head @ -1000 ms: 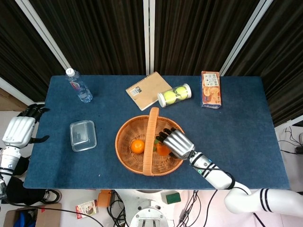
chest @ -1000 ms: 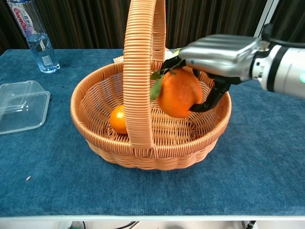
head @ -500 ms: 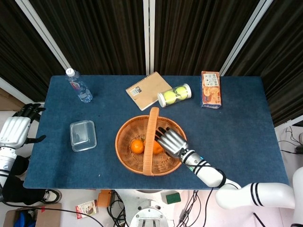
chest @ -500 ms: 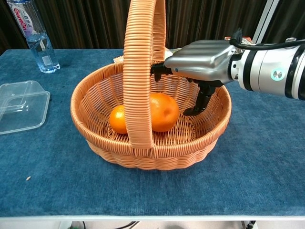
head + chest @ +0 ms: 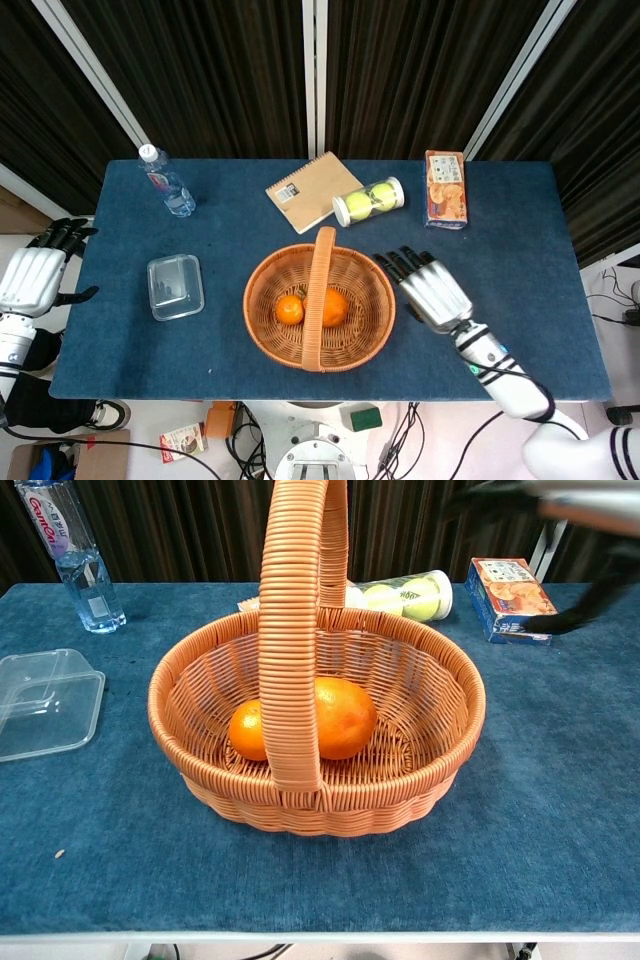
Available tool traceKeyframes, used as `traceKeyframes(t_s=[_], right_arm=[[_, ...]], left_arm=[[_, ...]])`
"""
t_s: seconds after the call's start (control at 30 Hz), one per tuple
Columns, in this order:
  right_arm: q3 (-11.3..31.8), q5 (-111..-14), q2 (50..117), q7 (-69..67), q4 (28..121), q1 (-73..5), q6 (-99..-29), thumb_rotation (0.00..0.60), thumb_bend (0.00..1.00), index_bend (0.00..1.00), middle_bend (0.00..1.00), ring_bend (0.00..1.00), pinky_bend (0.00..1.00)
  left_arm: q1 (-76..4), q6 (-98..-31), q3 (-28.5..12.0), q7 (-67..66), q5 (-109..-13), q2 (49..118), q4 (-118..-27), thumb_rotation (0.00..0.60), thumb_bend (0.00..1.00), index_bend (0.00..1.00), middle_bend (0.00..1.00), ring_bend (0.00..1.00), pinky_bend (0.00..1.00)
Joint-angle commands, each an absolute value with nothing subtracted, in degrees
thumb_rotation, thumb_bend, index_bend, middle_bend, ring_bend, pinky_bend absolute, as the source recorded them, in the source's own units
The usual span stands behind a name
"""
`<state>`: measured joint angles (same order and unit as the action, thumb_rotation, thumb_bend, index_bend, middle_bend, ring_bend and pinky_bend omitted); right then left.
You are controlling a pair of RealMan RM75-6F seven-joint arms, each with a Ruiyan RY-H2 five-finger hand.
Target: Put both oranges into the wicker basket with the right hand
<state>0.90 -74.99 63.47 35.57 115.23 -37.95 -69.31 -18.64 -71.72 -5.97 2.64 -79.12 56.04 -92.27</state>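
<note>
Head view, basket: wicker basket point(image 5: 320, 300) sits centre-front on the blue worktop point(image 5: 520, 240), handle arching front to back.
Head view, oranges: small orange point(image 5: 290, 309) left of the handle, large orange point(image 5: 334, 307) right of it, touching or nearly so; both inside.
Head view, right hand: right hand point(image 5: 430, 290) hovers just right of the basket rim, fingers point(image 5: 400, 262) spread, holding nothing. Oranges lie to its left, across the rim.
Head view, left hand: left hand point(image 5: 35, 275) off the worktop's left edge, well apart from the basket; fingers look loosely spread and empty.
Head view, nearer hand: right, by a clear margin.
Chest view, oranges: both rest on the basket floor, partly behind the handle; larger one round, dimpled skin, deeper colour; smaller one paler.
Chest view, right hand: only a blurred sliver at the top right corner; finger state unreadable here.
Judgement: placing looks done; what remains is to draw the right hand clear.
</note>
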Motion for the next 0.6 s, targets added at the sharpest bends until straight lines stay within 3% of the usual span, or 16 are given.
traceKeyframes(t_s=[0.03, 0.23, 0.3, 0.4, 0.47, 0.6], right_arm=[[-4.6, -81.2, 55.6, 22.1, 110.8, -26.4, -80.3, 0.6, 0.22, 0.1, 0.18, 0.15, 0.41], [-7.0, -82.9, 62.0, 4.1, 89.8, -14.3, -90.2, 0.6, 0.22, 0.09, 0.13, 0.1, 0.38], [-7.3, -82.4, 65.6, -0.4, 82.5, -11.3, -91.5, 0.6, 0.22, 0.04, 0.05, 0.03, 0.25], [-6.6, -81.9, 72.1, -5.8, 71.0, -7.0, -94.2, 0.6, 0.21, 0.0, 0.0, 0.0, 0.06], [-5.8, -81.7, 76.3, -8.7, 64.2, -5.1, -95.3, 0.6, 0.21, 0.0, 0.0, 0.0, 0.0], [-4.0, -82.0, 81.1, -14.4, 54.4, -4.2, -94.6, 0.6, 0.21, 0.0, 0.0, 0.0, 0.0]], left_arm=[[-17.5, -73.5, -5.5, 2.3, -80.0, 56.4, -92.4, 0.6, 0.12, 0.2, 0.11, 0.07, 0.28], [-11.7, -83.2, -2.9, 2.3, -84.0, 61.3, -86.4, 0.6, 0.12, 0.2, 0.11, 0.07, 0.28], [-9.5, -85.2, -1.3, 3.6, -85.0, 63.6, -83.5, 0.6, 0.12, 0.2, 0.11, 0.07, 0.27], [-5.9, -88.4, 0.9, 4.8, -86.1, 67.0, -79.3, 0.6, 0.11, 0.19, 0.11, 0.07, 0.27], [-4.0, -90.2, 2.0, 4.4, -86.9, 69.2, -77.0, 0.599, 0.1, 0.19, 0.11, 0.07, 0.27], [-3.2, -91.2, 3.4, 3.9, -89.6, 71.5, -73.8, 0.581, 0.1, 0.16, 0.11, 0.06, 0.27]])
